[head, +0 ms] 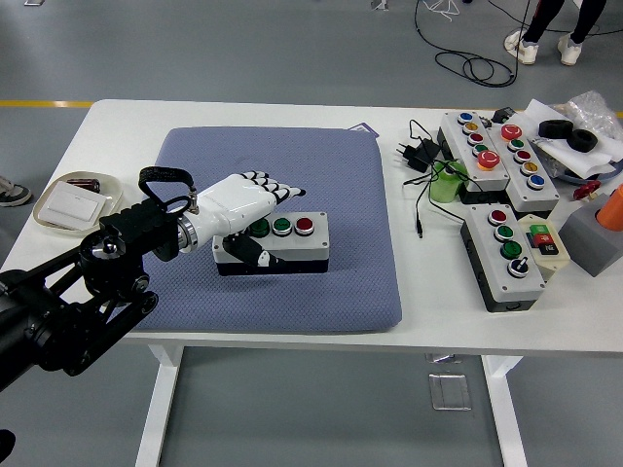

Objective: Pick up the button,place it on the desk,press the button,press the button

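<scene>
A grey button box with a black base and two green buttons and one red one on top lies on the blue mat, near the mat's middle. My left hand, white with black fingertips, is over the box's left end. Its fingers are stretched out and raised just above the left green button. The thumb lies against the box's front side. The hand holds nothing. The box's left end is hidden under the palm. My right arm does not show.
A longer grey button box and two more button panels lie on the table's right side, with a black charger and cables next to them. A shallow plate sits at the left edge. A person's feet show at the top right.
</scene>
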